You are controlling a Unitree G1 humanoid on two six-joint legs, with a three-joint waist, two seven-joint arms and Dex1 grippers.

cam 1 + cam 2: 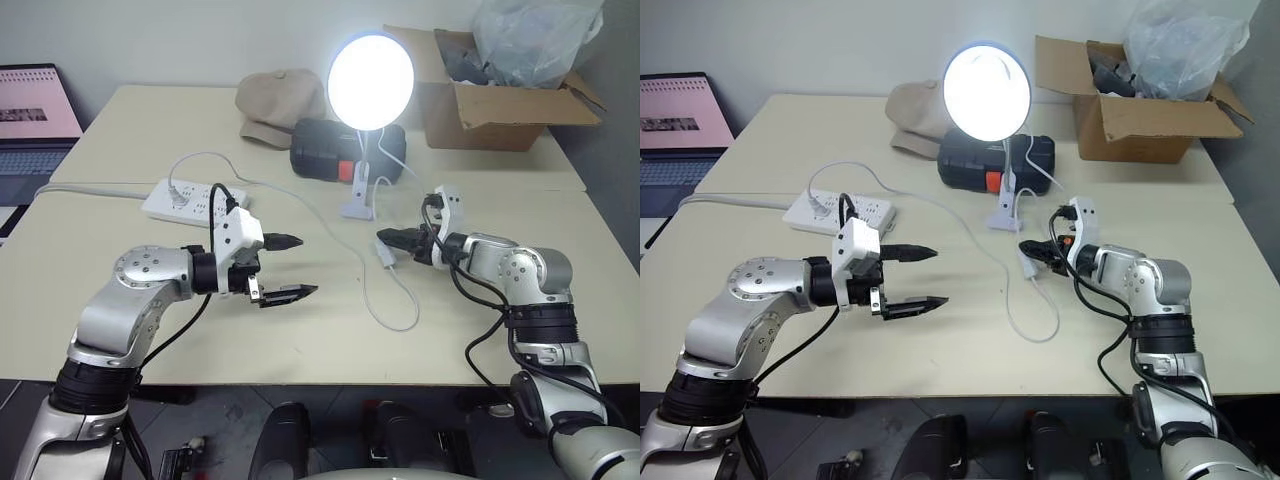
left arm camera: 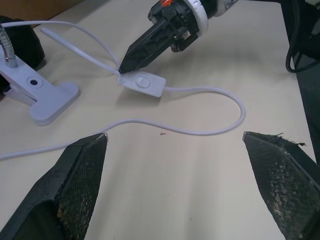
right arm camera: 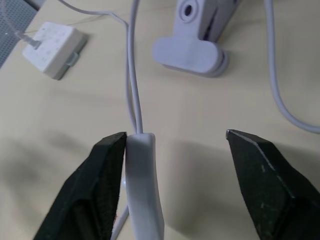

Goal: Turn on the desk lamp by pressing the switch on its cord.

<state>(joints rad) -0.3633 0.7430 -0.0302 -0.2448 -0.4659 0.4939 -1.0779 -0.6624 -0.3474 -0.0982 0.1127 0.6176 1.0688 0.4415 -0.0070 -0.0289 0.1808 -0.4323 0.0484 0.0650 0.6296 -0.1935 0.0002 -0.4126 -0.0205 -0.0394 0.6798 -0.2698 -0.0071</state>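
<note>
Switch (image 3: 144, 185) touches one right finger (image 3: 102, 190) (fingers parted).

An office or lab workspace is suggested: beige tables (image 1: 300, 330), a laptop (image 1: 35, 110) left of them, a power strip (image 1: 185, 200) and cardboard box (image 1: 490, 105) set on top.

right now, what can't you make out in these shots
- Desk lamp: head views; glare washes out the bulb and the shade's inside.
- Cardboard box: head views; the plastic bag covers its contents.
- Switch on the cord: right wrist view; seen edge-on beside one finger of the open right gripper, its button faces away.
- Laptop: head views; cut by the edge.
</note>
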